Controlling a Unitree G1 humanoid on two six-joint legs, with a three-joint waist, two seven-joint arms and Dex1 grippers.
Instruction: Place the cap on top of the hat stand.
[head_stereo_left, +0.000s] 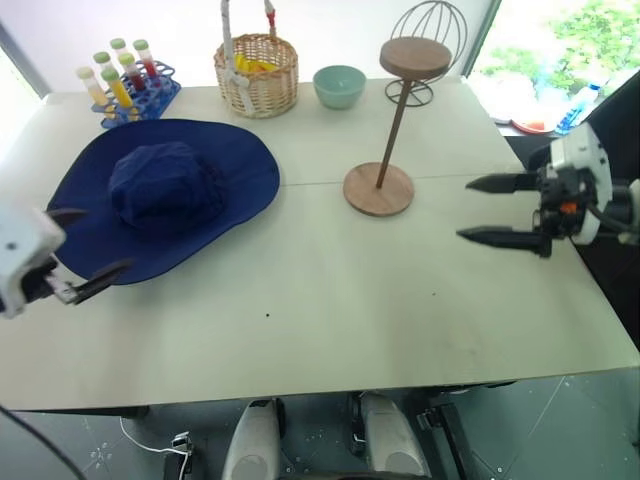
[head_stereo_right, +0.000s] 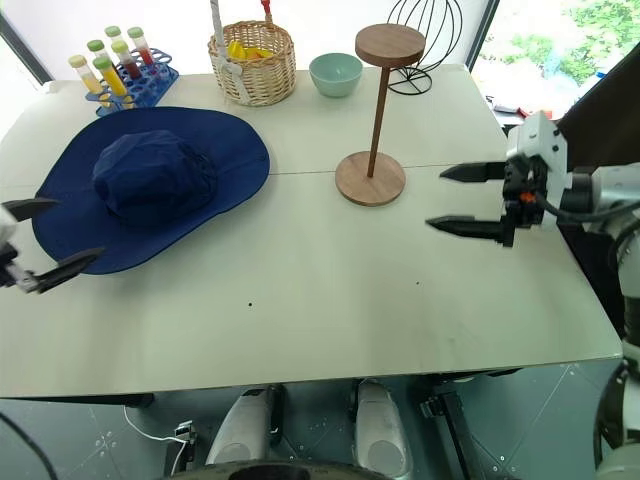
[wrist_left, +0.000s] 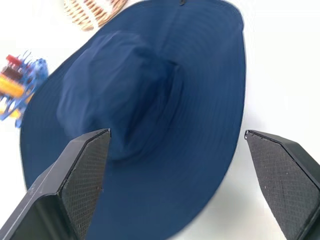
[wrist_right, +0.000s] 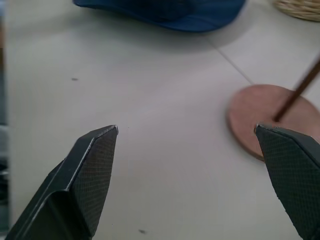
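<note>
Both pincers gape, empty-handed.
The left gripper (head_stereo_left: 88, 247) hangs beside the cap (head_stereo_left: 165, 195); the right gripper (head_stereo_left: 487, 208) faces the hat stand (head_stereo_left: 392, 130).

Basket (head_stereo_left: 256, 75) handle and wire stand (head_stereo_left: 428, 40) top cut off by the frame edge

table (head_stereo_left: 300, 330): pale, seamed | floor (head_stereo_left: 540, 440): dark grey | window (head_stereo_left: 575, 40): bright daylight, greenery outside
</note>
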